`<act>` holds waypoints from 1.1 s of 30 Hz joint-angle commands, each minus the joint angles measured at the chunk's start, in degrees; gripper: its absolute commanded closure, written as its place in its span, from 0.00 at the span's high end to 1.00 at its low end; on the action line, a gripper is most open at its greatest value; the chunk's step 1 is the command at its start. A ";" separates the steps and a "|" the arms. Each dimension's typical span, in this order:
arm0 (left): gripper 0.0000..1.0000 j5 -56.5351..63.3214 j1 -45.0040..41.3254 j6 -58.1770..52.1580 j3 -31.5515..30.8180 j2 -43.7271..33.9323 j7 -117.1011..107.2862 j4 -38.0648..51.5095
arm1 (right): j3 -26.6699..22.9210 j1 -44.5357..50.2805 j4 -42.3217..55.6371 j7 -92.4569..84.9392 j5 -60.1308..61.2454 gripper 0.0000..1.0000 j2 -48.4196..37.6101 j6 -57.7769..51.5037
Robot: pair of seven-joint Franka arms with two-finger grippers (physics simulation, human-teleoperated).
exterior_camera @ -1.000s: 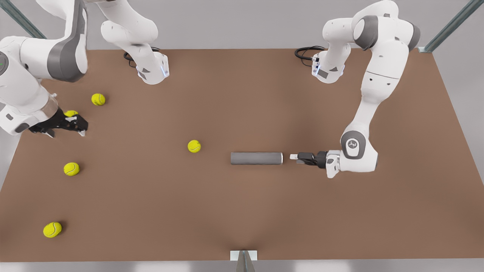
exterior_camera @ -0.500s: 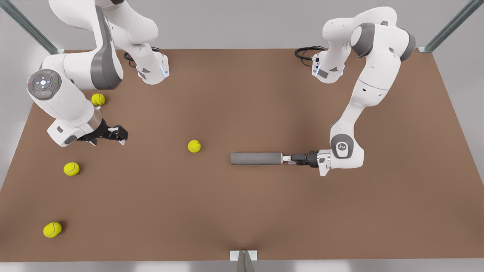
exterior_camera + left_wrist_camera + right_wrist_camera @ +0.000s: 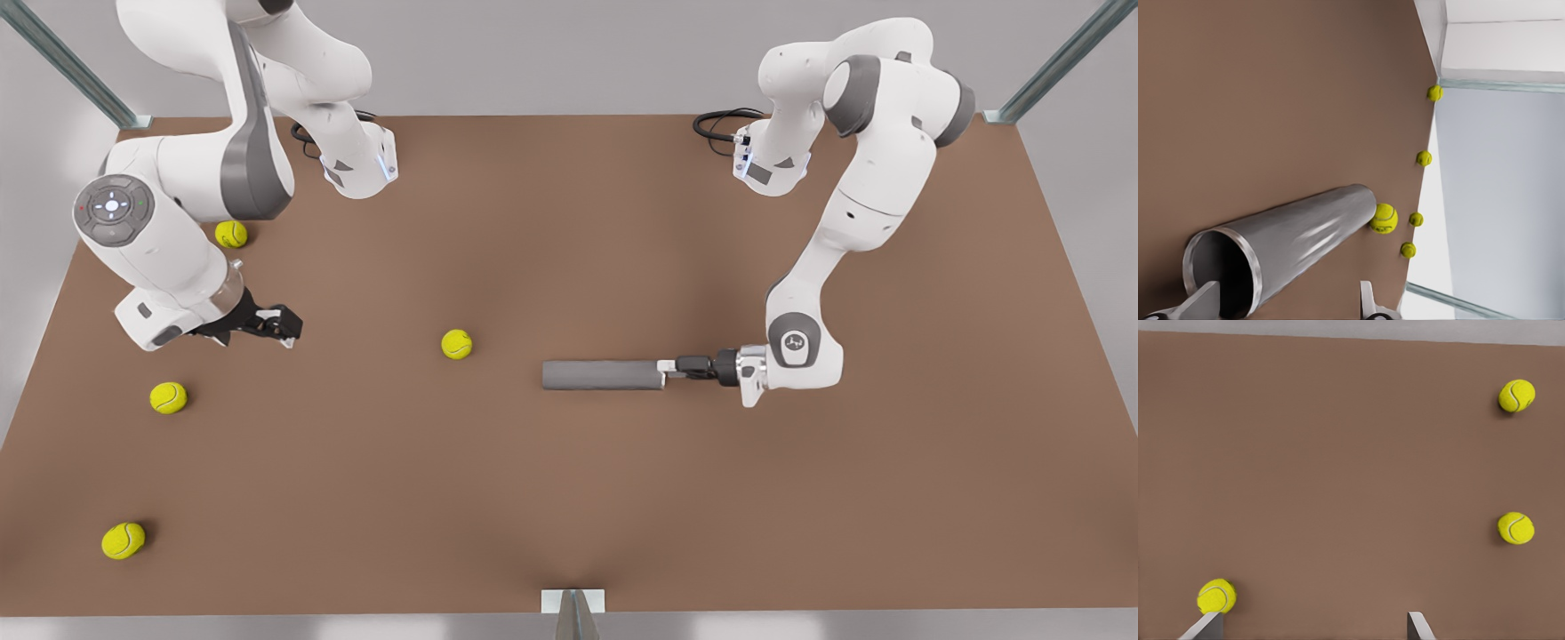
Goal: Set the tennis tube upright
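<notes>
- Dark grey cylindrical tennis tube [image 3: 603, 374] lies on its side mid brown table [image 3: 622, 498].
- Left gripper [image 3: 665, 371] at the tube's open metallic-rimmed end, on the front view's right; fingers [image 3: 1201, 303] spread, one inside the mouth, gripping nothing.
- Right gripper [image 3: 286, 327] hovers on the front view's left, fingers apart, empty, near yellow-green tennis balls [image 3: 168, 397].

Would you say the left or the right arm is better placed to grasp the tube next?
Left: the left gripper is open at the open end of the tennis tube, one finger inside the rim. The right gripper waits open, far away among balls.
</notes>
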 commanded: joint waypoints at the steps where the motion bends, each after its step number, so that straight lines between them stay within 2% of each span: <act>1: 0.99 -1.27 -0.05 0.00 0.00 0.01 0.00 0.04 | 0.00 -0.08 0.09 0.00 0.00 1.00 0.06 0.01; 18: 0.99 -9.80 -3.04 2.46 -1.41 2.04 3.43 1.18 | 0.00 -0.61 0.00 0.00 0.44 1.00 0.94 1.06; 19: 0.88 -9.71 -2.95 2.46 -1.41 2.04 3.43 1.09 | 0.00 -0.61 0.00 0.00 0.44 1.00 0.94 1.06; 20: 0.69 -9.71 -2.86 2.46 -1.41 2.04 3.60 1.09 | 0.00 -0.61 0.00 0.00 0.44 1.00 0.94 0.97; 21: 0.59 -9.71 -2.77 2.37 -1.41 2.04 3.78 1.09 | 0.00 -0.61 0.00 0.00 0.44 1.00 0.94 1.06; 23: 0.56 -9.71 -2.42 2.11 -1.41 1.86 3.78 1.09 | 0.00 -0.61 0.09 0.00 0.44 1.00 0.94 1.06; 25: 0.47 -9.71 -2.25 2.11 -1.41 1.77 3.78 1.18 | 0.00 -0.61 0.00 -0.62 0.44 1.00 0.94 0.97; 33: 0.40 -11.03 -2.16 1.76 -1.67 1.25 3.60 1.53 | 0.00 -0.87 0.00 -0.62 0.53 1.00 1.03 1.06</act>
